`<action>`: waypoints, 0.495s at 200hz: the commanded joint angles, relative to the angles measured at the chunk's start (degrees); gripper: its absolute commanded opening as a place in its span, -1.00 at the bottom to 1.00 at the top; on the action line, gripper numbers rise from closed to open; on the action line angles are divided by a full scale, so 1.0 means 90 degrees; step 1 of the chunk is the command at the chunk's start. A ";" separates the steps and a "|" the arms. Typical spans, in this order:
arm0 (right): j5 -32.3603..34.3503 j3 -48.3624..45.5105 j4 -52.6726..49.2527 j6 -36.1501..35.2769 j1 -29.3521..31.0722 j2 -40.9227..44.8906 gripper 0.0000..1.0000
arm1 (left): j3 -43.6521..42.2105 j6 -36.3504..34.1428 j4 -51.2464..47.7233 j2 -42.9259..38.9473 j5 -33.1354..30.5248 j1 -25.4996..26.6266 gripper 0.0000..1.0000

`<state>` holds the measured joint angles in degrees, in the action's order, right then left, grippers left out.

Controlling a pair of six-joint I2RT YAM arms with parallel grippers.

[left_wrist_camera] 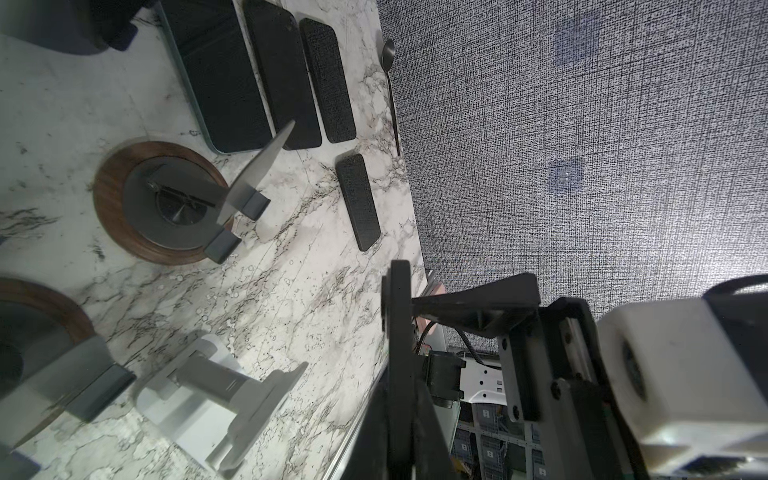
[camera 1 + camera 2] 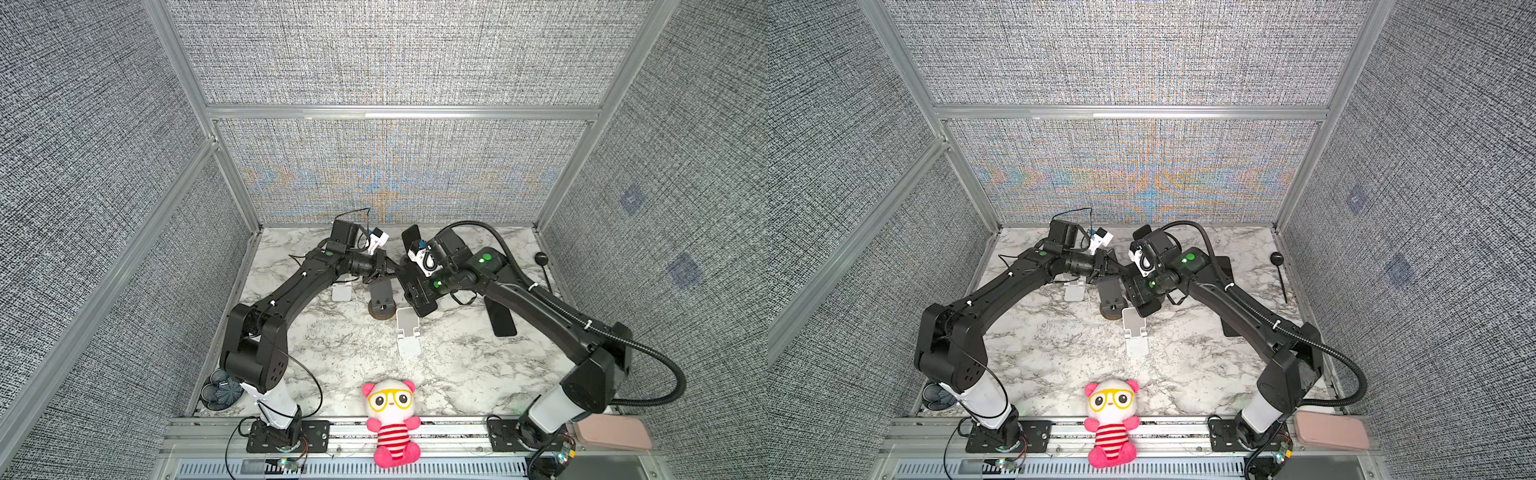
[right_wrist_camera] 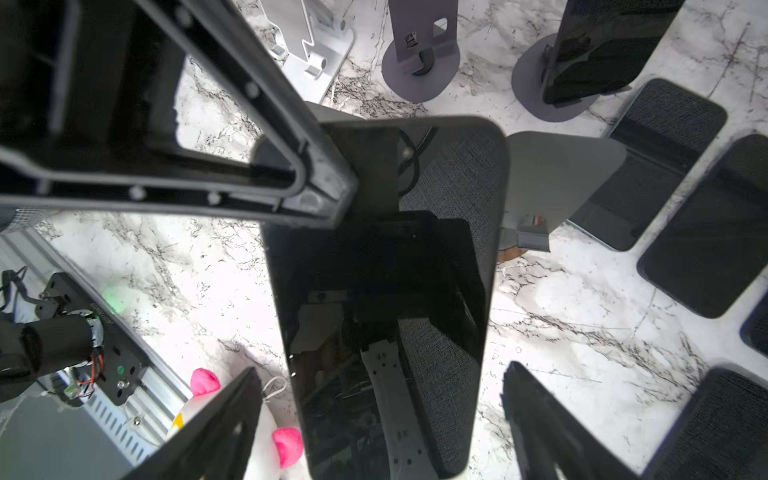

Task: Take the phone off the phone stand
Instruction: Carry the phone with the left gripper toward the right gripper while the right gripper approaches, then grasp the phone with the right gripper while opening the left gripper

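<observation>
A black phone (image 3: 386, 291) stands tilted between the two fingers of my right gripper (image 3: 380, 372), with a gap on each side, so the gripper is open around it. In both top views the phone (image 2: 426, 308) (image 2: 1148, 308) pokes out below the right gripper (image 2: 417, 297). A grey phone stand (image 3: 561, 174) with a small lip and a wooden base shows behind the phone, half covered by it. I cannot tell whether the phone rests on it. My left gripper (image 2: 392, 270) (image 1: 397, 274) is shut, with its tip (image 3: 328, 195) at the phone's upper corner.
A dark stand on a wooden disc (image 2: 380, 309) and two white stands (image 2: 407, 332) (image 2: 343, 291) sit close by. Several phones (image 3: 706, 228) lie flat to the right, with a black spoon (image 2: 542, 262) beyond them. A further stand (image 3: 590, 50) holds a phone. A plush toy (image 2: 392, 419) sits at the front edge.
</observation>
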<state>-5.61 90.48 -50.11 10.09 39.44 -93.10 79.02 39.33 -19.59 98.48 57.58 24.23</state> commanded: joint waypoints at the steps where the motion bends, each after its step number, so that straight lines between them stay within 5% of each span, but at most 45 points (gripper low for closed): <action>1: 0.0237 0.0044 0.0089 -0.0017 0.0019 -0.0091 0.70 | 0.0009 0.0063 0.0262 -0.0042 0.0262 -0.0001 -1.00; 99: 0.0203 -0.0184 0.0539 0.0013 0.0066 -0.0147 0.35 | -0.0011 0.0141 0.0331 0.0000 0.0291 -0.0024 -1.00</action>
<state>-4.54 89.03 -46.54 10.07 40.03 -94.35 78.91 39.79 -18.94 98.48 57.76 24.16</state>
